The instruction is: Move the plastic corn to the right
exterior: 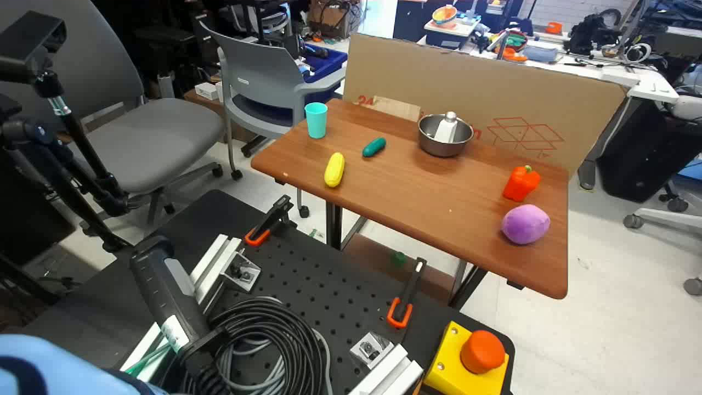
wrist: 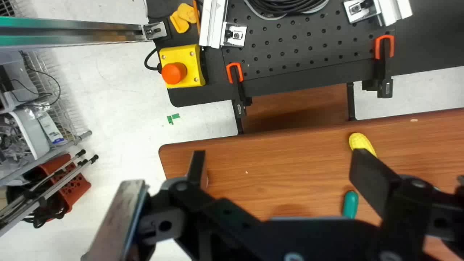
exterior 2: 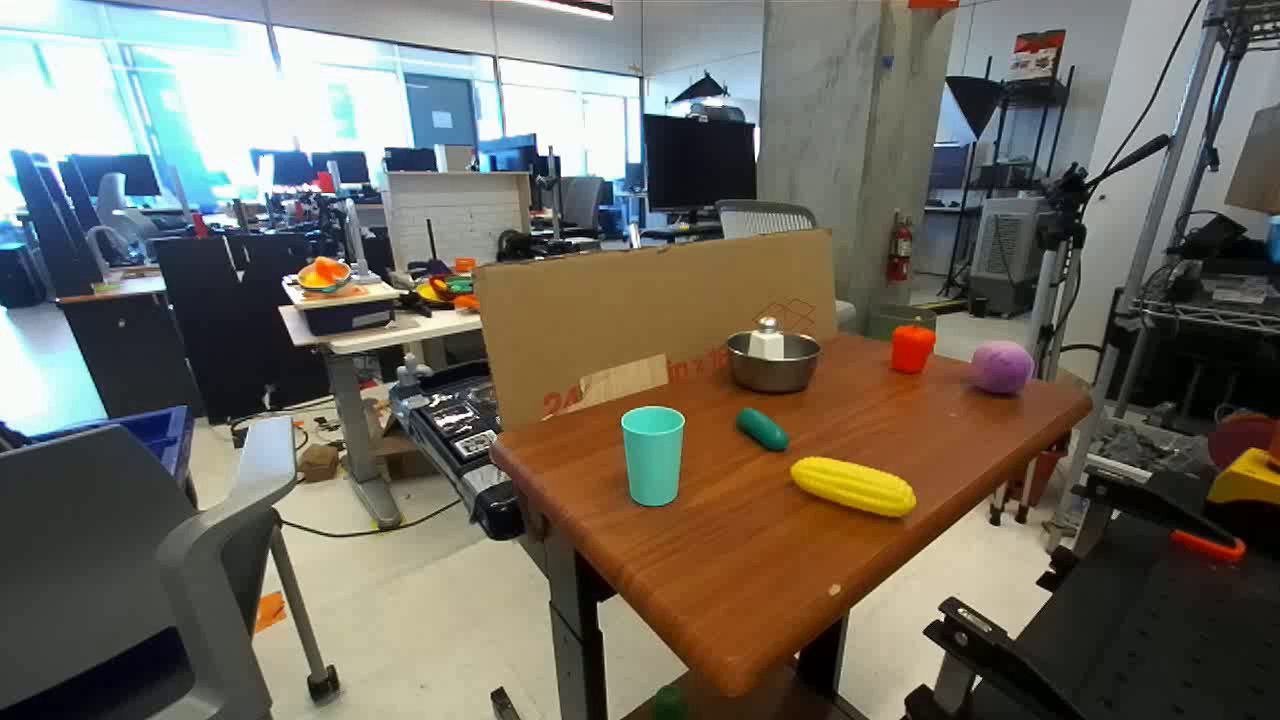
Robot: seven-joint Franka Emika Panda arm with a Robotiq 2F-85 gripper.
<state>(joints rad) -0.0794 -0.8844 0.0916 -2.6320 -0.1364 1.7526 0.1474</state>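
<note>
- Yellow, oblong plastic corn (exterior: 334, 170) lay toward the left end of the brown, wood-grained bench (exterior: 411, 192) in an exterior view, close to the near edge.
- No part of the move appeared done: the reach, the grip, the shift rightward and the release all seemed to remain.
- Right probably meant toward the end where the glossy orange toy pepper (exterior: 520, 185) stood; the task gave no exact stopping place.
- Black and spread wide in the wrist view, the tool (wrist: 279, 159) had hold of nothing; the right-hand one of its flat fingers (wrist: 371, 181) hid part of the corn from that camera, an overlap that looked like line of sight rather than contact.
- Moulded kernels gave the corn a bumpy skin; its rounded sides might let it roll if nudged, though the texture should help a grip.
- Smooth by contrast, a dark green oblong toy (exterior: 374, 147) lay farther off and to the corn's right, apart from it.
- Shiny grey metal formed a round bowl (exterior: 440, 148) farther right, in which a white, silver-topped object (exterior: 446, 131) sat.
- Turquoise and tapering, a cup (exterior: 316, 120) stood upright at the far left; a round, soft-looking purple toy (exterior: 525, 224) lay at the near right, near the pepper.
</note>
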